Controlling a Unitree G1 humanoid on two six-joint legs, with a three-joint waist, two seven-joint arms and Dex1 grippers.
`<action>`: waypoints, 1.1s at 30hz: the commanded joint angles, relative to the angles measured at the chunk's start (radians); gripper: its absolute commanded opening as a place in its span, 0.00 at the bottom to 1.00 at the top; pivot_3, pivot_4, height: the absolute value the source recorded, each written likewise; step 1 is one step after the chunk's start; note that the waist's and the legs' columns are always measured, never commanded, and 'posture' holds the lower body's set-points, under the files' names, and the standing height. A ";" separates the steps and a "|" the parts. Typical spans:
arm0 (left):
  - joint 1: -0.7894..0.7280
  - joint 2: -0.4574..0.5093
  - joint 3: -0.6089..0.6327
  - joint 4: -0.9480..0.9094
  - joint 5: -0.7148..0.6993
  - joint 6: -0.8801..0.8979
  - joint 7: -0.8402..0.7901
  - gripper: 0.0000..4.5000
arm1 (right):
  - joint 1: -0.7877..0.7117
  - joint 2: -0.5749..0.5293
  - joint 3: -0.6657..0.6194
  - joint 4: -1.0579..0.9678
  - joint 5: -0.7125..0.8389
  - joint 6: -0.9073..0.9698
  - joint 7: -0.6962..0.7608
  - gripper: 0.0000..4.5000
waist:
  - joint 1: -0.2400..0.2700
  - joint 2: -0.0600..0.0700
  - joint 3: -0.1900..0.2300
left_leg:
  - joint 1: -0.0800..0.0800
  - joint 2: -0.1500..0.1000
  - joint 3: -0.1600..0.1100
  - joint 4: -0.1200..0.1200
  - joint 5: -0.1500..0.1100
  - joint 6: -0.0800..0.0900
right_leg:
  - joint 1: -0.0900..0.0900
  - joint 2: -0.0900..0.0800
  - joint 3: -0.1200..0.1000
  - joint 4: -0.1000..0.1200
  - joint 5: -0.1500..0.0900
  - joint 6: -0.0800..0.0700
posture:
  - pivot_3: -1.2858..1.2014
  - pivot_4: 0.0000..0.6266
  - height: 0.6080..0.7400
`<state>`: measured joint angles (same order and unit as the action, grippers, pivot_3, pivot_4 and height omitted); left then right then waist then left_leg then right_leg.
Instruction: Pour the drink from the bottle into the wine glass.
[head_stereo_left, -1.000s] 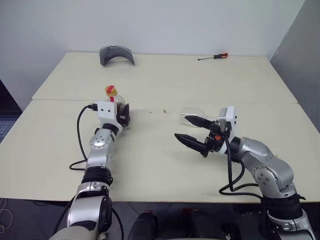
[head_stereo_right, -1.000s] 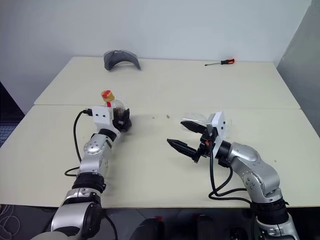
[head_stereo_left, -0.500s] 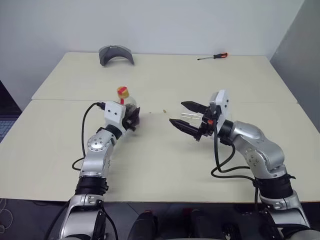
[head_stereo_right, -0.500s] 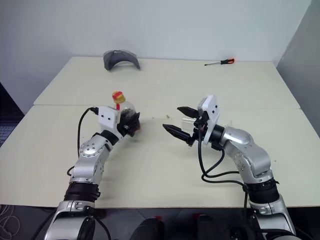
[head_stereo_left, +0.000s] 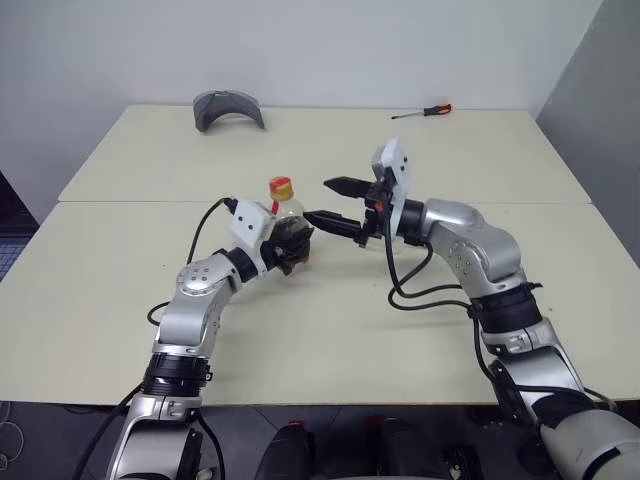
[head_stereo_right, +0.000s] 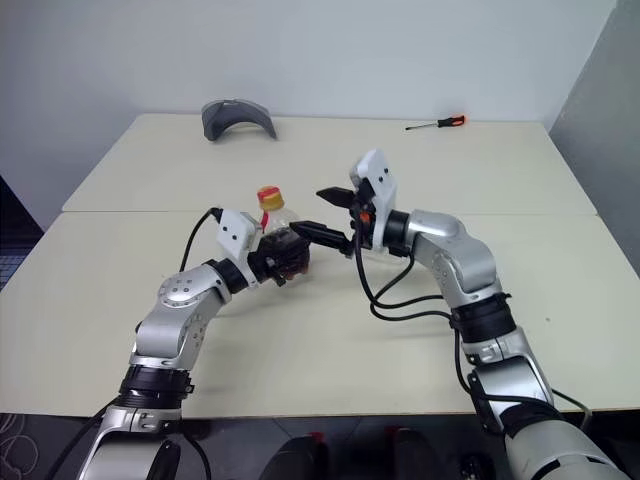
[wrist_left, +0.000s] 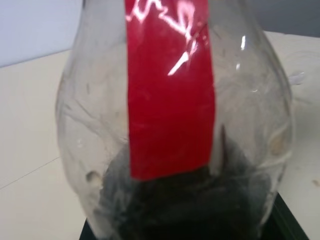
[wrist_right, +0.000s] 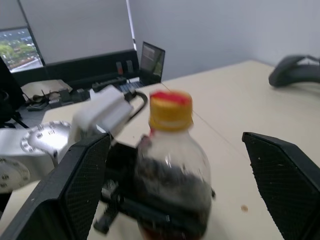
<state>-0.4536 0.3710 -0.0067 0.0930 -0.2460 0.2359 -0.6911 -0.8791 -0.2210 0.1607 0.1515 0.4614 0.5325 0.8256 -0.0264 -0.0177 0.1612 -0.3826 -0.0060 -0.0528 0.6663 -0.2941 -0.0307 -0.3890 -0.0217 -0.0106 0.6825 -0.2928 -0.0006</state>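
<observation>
On cream table (head_stereo_left: 420, 330), grey headrest (head_stereo_left: 227, 108)

Table (head_stereo_left: 330, 330): we record a pale cream top made of two slabs meeting along a seam that runs side to side across it. Far slab: we list a grey curved piece (head_stereo_left: 228, 107), arch-shaped, near the back left corner; and a screwdriver (head_stereo_left: 422, 112) with a red handle near the back edge on the right, lying flat. The two stand well apart. Near slab: one small dark speck (wrist_right: 243, 208).
</observation>
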 joint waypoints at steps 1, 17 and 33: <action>-0.034 -0.004 -0.011 -0.021 -0.002 -0.028 -0.016 0.30 | -0.029 0.024 -0.020 0.013 -0.004 -0.024 0.002 1.00 | 0.000 0.000 0.000 | 0.000 0.000 0.000 0.000 0.000 0.000 | 0.000 0.000 0.000 0.000 0.000 0.000 | 0.52 0.24 1.00; -0.038 -0.005 -0.046 -0.008 0.016 -0.059 -0.049 0.25 | -0.092 0.111 -0.075 0.085 0.006 -0.001 -0.034 1.00 | -0.001 0.000 0.000 | 0.000 0.000 0.000 0.000 0.000 0.000 | 0.000 0.000 0.001 0.000 0.000 0.000 | 0.52 0.24 1.00; -0.063 -0.006 -0.048 0.017 0.027 -0.074 -0.061 0.23 | -0.081 0.078 -0.030 0.088 -0.043 -0.044 0.068 0.09 | -0.001 0.000 0.000 | 0.000 0.000 0.001 0.000 0.000 0.000 | 0.000 0.000 0.001 0.000 0.000 0.000 | 0.52 0.24 1.00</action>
<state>-0.4773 0.3662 -0.0624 0.1374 -0.2180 0.1976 -0.7522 -0.9438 -0.1491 0.1210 0.2604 0.4171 0.5065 0.8737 -0.0273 -0.0175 0.1613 -0.3829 -0.0063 -0.0523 0.6661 -0.2941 -0.0307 -0.3895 -0.0220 -0.0101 0.6824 -0.2927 -0.0007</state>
